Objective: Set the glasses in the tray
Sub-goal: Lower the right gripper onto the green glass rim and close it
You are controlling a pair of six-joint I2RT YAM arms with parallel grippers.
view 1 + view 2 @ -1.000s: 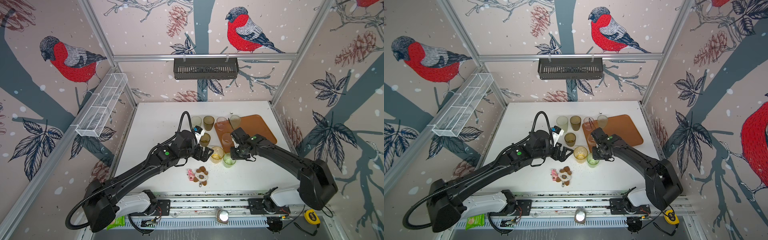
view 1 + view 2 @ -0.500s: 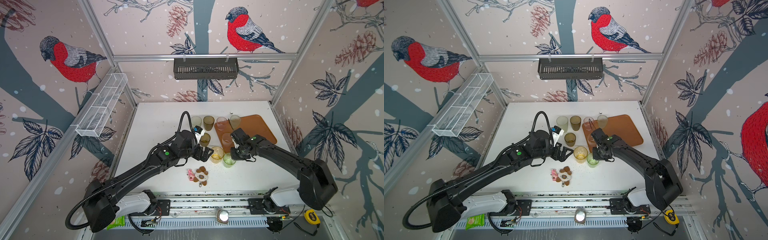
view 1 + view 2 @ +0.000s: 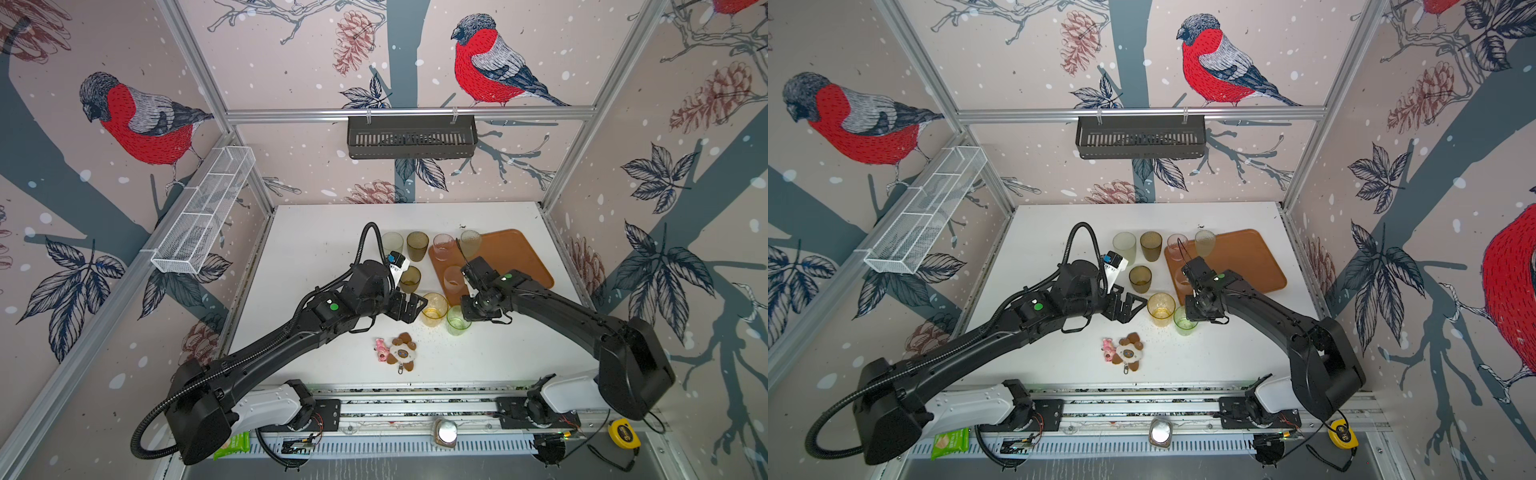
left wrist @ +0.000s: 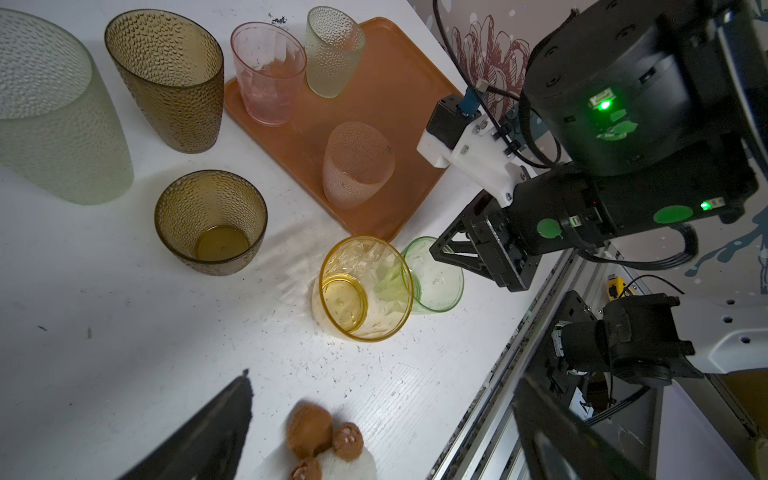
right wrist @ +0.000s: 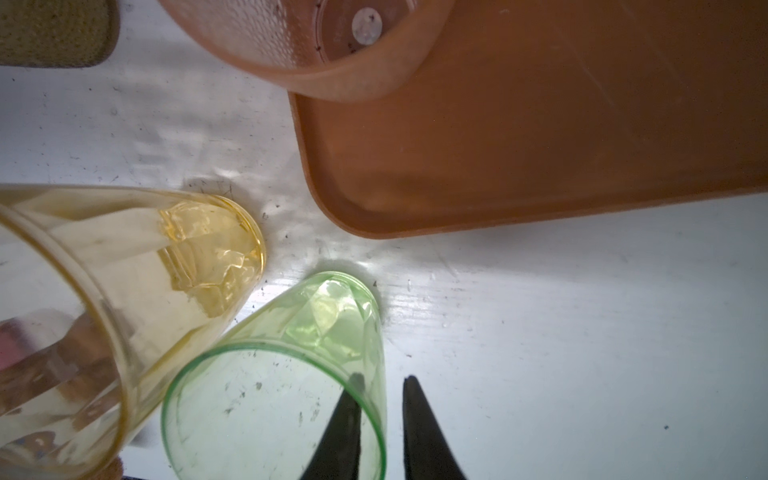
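Note:
A small green glass [image 5: 291, 374] stands on the white table beside a yellow glass [image 5: 124, 291], just off the orange-brown tray [image 5: 540, 145]. My right gripper [image 5: 384, 377] straddles the green glass's wall, one finger inside and one outside; its jaws are narrowly apart, and a strip of table shows by the outer finger. In both top views it points down at that glass [image 3: 458, 320] [image 3: 1185, 321]. My left gripper [image 3: 417, 308] is wide open beside the yellow glass [image 3: 434, 309]. Three glasses stand on the tray [image 3: 511, 257]. Another three stand left of it.
A brown and white plush keychain [image 3: 397, 351] lies near the table's front edge. A black slotted basket [image 3: 411, 137] hangs on the back wall and a white mesh basket [image 3: 203, 220] on the left wall. The metal rail [image 3: 415, 405] runs along the front.
The right gripper's jaws have drawn closer together around the green glass's wall. Both arms and all glasses stay where they were.

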